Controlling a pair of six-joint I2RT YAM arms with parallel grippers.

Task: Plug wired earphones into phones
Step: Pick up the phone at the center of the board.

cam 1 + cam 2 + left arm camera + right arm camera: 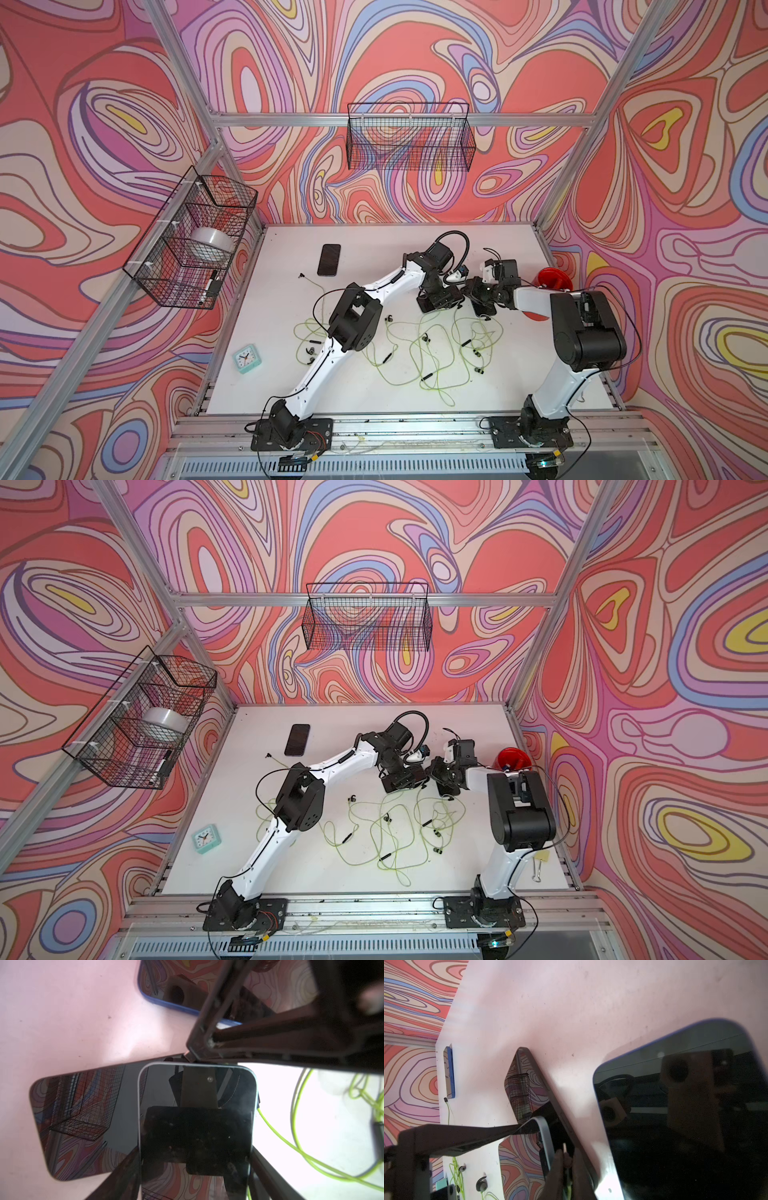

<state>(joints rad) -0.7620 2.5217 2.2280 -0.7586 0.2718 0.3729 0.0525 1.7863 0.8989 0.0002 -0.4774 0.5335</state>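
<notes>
left gripper (195,1153): jaws wide astride a silver-edged black glossy phone (158,1088), holding it by its sides | right gripper (566,1156): closed on the small plug (564,1147) of a yellow-green earphone cord (568,1188), at that phone's short edge | phone is held up above another black phone (72,1115) on the white bench (353,395)

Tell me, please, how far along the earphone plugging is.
Done: no phone visibly has a plug in; the far phone lies apart from a loose plug. In hand: the right gripper pinches a pale-tipped plug at the silver-edged phone, whose sides the left gripper flanks. Left: seemingly every phone; the cords lie loose.
</notes>
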